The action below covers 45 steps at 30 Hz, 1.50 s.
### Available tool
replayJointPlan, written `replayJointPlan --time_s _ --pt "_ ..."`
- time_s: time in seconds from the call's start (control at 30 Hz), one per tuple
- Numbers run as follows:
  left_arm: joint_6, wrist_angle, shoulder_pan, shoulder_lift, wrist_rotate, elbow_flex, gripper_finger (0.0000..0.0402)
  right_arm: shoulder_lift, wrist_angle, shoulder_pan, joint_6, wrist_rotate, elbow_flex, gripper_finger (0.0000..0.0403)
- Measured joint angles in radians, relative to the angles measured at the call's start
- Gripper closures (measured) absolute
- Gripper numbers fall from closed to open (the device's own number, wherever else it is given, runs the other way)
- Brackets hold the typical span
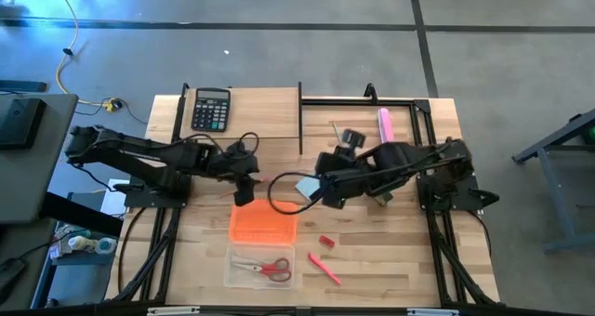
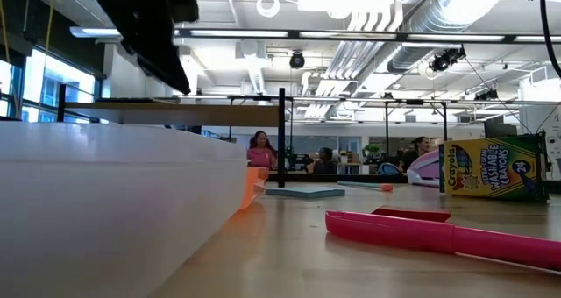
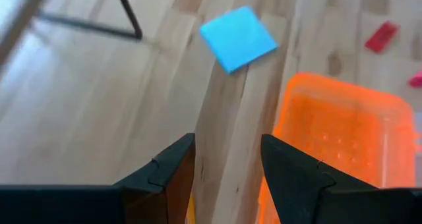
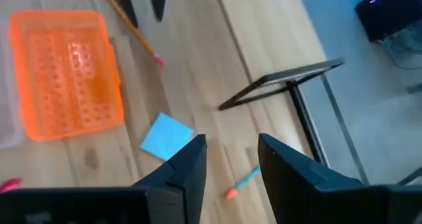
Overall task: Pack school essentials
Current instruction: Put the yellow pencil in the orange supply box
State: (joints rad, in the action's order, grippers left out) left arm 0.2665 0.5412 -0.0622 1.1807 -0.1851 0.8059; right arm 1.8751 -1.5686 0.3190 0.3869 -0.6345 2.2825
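The light-blue notepad (image 1: 304, 186) lies flat on the table between my two grippers; it also shows in the left wrist view (image 3: 237, 29) and the right wrist view (image 4: 165, 137). My left gripper (image 1: 244, 193) is open and empty, hanging above the far left corner of the orange basket (image 1: 263, 225). My right gripper (image 1: 318, 190) is open and empty, just right of the notepad. A pencil (image 4: 135, 33) lies by the left gripper's fingers. The red-handled scissors (image 1: 270, 268) lie in a clear tray (image 1: 234, 271). The red eraser (image 1: 326, 242) and red pen (image 1: 323, 268) lie on the table. The crayon box (image 2: 495, 169) stands upright.
A black calculator (image 1: 211, 109) sits at the far left and a pink bar (image 1: 385, 124) at the far right. A black metal frame (image 1: 300, 121) stands on the far half of the table. A small orange-tipped stick (image 4: 241, 183) lies under my right gripper.
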Motion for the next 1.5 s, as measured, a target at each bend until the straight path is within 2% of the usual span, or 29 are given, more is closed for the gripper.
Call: replayJointPlan --time_s 0.13,0.23,0.43,0.63,0.8,1.1,1.23,1.37,1.5 --pt "0.029 -0.007 -0.050 0.080 0.079 0.000 0.0241 -0.080 -0.003 -0.001 0.014 -0.021 -0.068 0.0274" --pt "0.034 -0.009 -0.083 0.134 0.101 0.000 0.0241 -0.155 0.004 -0.005 0.043 -0.046 -0.149 0.0274" --pt "0.076 -0.011 -0.136 0.212 0.151 0.000 0.0242 -0.331 0.042 -0.012 0.152 -0.052 -0.390 0.0274" --pt "0.126 -0.016 -0.163 0.249 0.158 0.000 0.0241 -0.498 0.172 -0.012 0.217 -0.051 -0.629 0.0274" --pt "0.167 -0.008 -0.164 0.249 0.159 0.010 0.0241 -0.599 0.262 -0.017 0.219 -0.047 -0.759 0.0274" --pt "0.033 0.140 -0.167 0.249 0.151 0.126 0.0242 -0.662 0.279 -0.084 0.196 -0.047 -0.805 0.0274" --pt "0.020 0.141 -0.161 0.255 0.145 0.127 0.0241 -0.662 0.279 -0.124 0.159 -0.046 -0.805 0.0274" --pt "0.018 0.127 -0.142 0.314 0.089 0.127 0.0241 -0.661 0.279 -0.151 0.154 -0.043 -0.805 0.0274" --pt "0.035 0.091 -0.137 0.375 0.086 0.127 0.0241 -0.661 0.280 -0.168 0.132 -0.041 -0.806 0.0274"
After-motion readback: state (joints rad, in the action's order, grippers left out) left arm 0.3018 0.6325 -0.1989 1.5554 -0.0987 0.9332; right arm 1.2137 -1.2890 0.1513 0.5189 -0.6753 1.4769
